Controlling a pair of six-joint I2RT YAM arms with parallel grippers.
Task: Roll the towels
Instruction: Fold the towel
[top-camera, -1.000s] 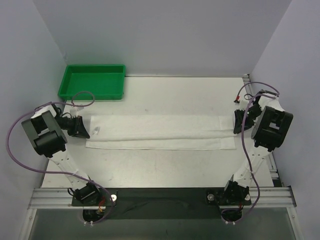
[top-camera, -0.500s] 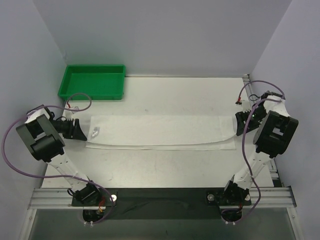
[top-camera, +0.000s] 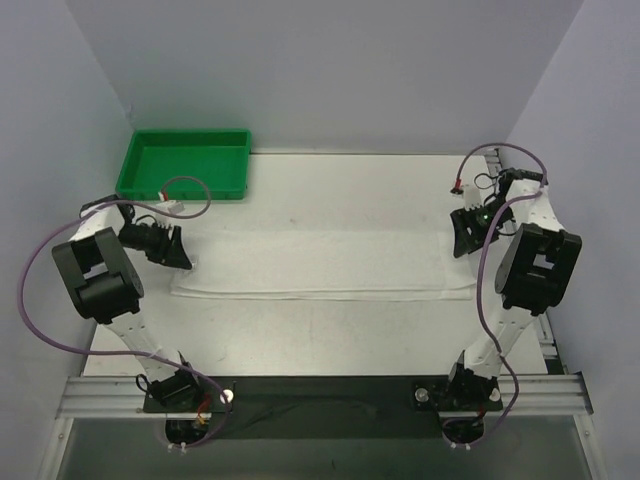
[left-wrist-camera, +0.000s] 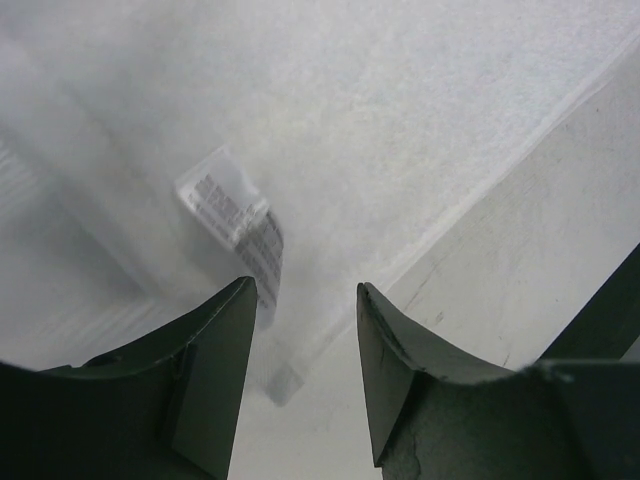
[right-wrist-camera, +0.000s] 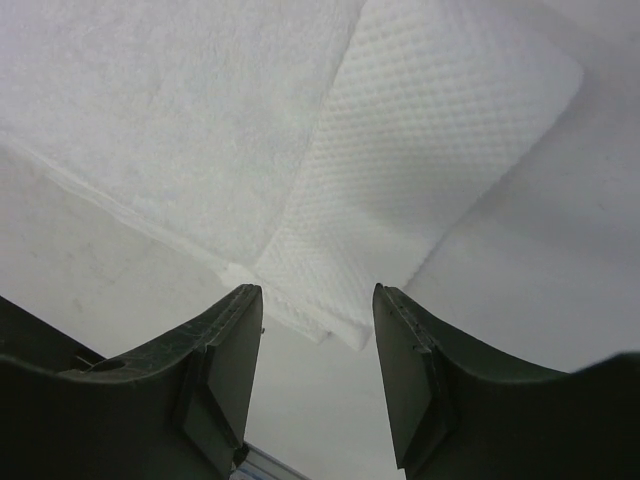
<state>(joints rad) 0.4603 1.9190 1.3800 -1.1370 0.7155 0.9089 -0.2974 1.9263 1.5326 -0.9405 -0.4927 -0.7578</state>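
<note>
Inspecting the towel (top-camera: 320, 262), you find it lying flat as a long strip across the middle of the table (top-camera: 330, 340), its ends reaching nearly to both arms, with no roll begun. The left gripper (left-wrist-camera: 305, 290) hangs over the left end with its jaws apart and nothing between them, the care label (left-wrist-camera: 235, 215) just beyond the fingertips. The right gripper (right-wrist-camera: 318, 290) hangs over the right end, jaws likewise apart and empty, above a corner where a waffle-textured layer (right-wrist-camera: 430, 140) shows beside the terry. Risks, as judged: if you close on the label rather than the cloth edge, the grip may slip or drag the end askew. At the right corner, a pinch that takes only one layer would leave the other behind and skew the roll. Uneven starts at the two ends would give a cone, not a cylinder. The green tray (top-camera: 135, 170), far left, lies well apart and poses no hazard.
</note>
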